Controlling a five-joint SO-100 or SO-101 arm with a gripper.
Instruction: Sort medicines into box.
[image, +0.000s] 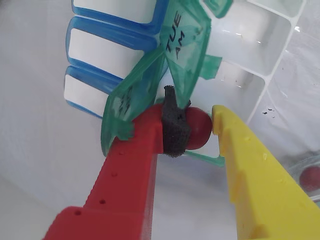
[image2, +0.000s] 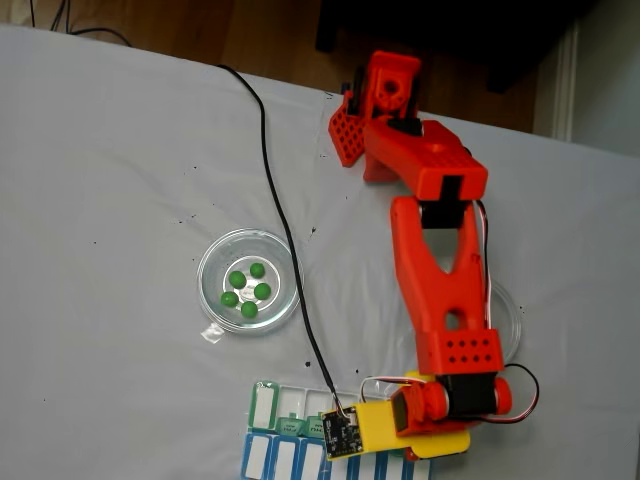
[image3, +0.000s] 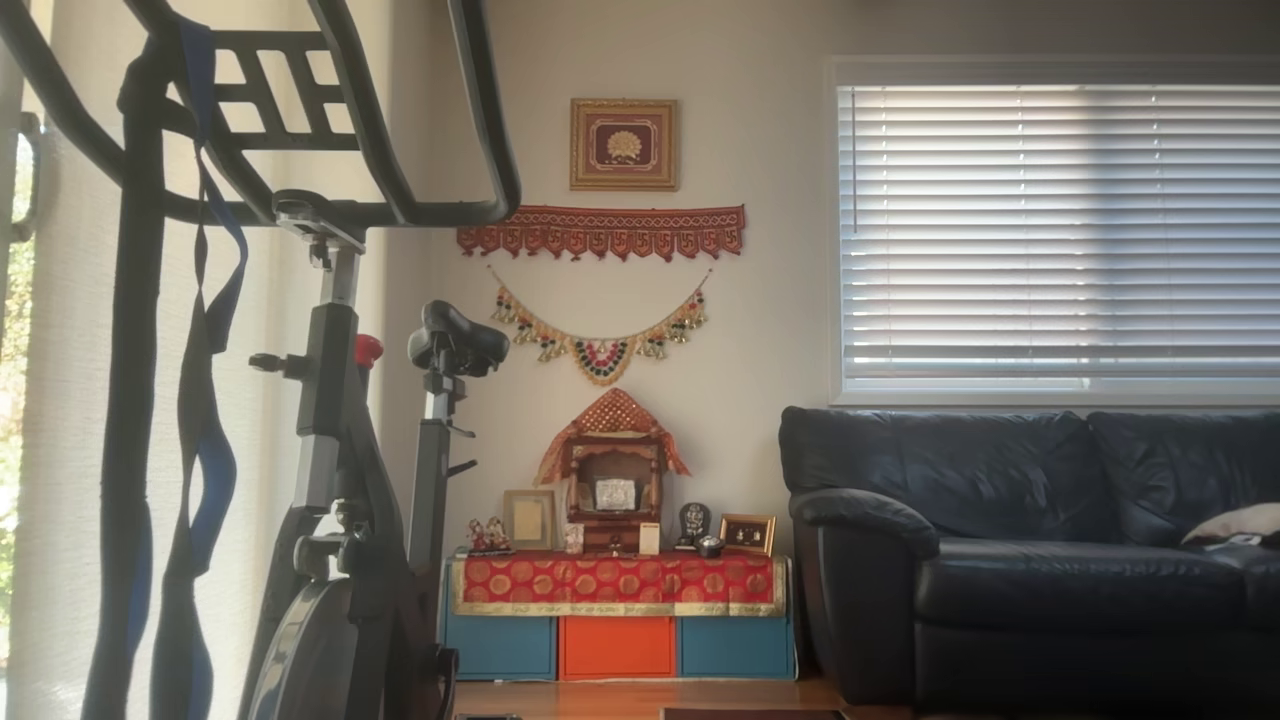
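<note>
Red and yellow fingers fill the bottom of the wrist view, and the gripper (image: 200, 125) has a red pill (image: 196, 128) pinched between them: the black foam pad (image: 175, 127) on the red finger (image: 132, 175) presses it from the left, the yellow finger (image: 260, 175) tip touches it on the right. So the grip is closed on that pill, not released.

Pill sits mid-frame, above the pill box (image: 260, 60), right at the open green lid marked TUE AM (image: 185, 45). White compartments in the upper right look empty from here, though I can't see every cell. Blue lids (image: 100, 55) run down the upper left.

Second red pill (image: 311, 177) shows at the right edge, low, inside a clear dish rim.

Fixed view: gripper (image2: 400, 435) hangs over the pill box (image2: 290, 440) at the bottom centre of the frame, arm (image2: 440, 280) reaching down from the top. Five green pills (image2: 247, 290) sit in a glass dish (image2: 215, 300) centre-left, untouched. A second dish (image2: 508, 320) peeks out behind the arm on the right; contents hidden.

My read: early in the job. One red pill in transit, about to be dropped; no pill visibly placed in a cell. All greens and at least one more red left to sort.
</note>
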